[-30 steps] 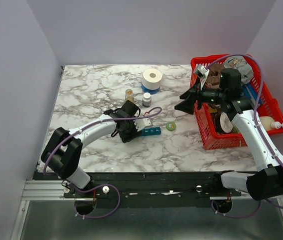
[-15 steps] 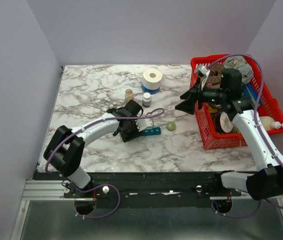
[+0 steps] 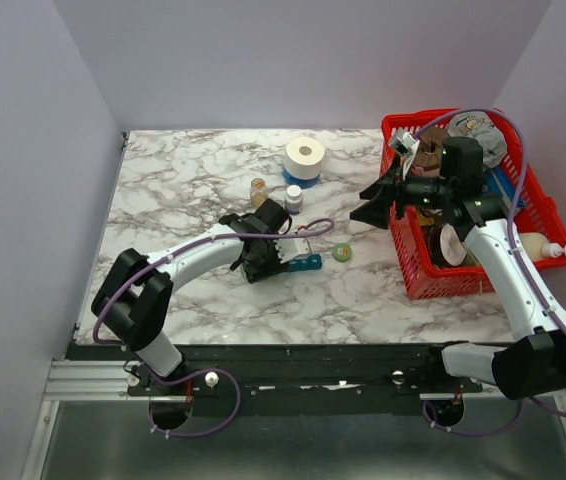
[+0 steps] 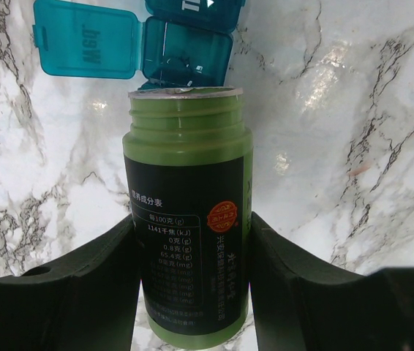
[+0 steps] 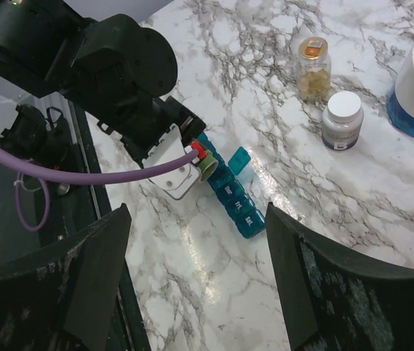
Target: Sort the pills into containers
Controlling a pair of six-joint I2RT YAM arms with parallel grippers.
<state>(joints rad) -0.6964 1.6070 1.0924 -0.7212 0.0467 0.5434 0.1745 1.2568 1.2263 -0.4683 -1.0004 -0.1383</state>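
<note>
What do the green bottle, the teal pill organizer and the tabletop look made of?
Green round bottle: probably opaque plastic, smooth semi-gloss, moulded neck ridges, printed black label. Teal pill organizer strip: glossy, slightly translucent plastic, with a thin hinged lid standing open. White-grey veined tabletop: polished marble look with glare spots; real stone or printed laminate, cannot tell.

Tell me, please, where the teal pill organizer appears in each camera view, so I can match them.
Top external: the pill organizer lies mid-table, just right of the left gripper.
Left wrist: at the top edge, one lid flipped open, beyond the green bottle's mouth.
Right wrist: centre of frame, a teal strip running down-right.
Shared landmark: the left gripper holding the green bottle beside the organizer.
</note>
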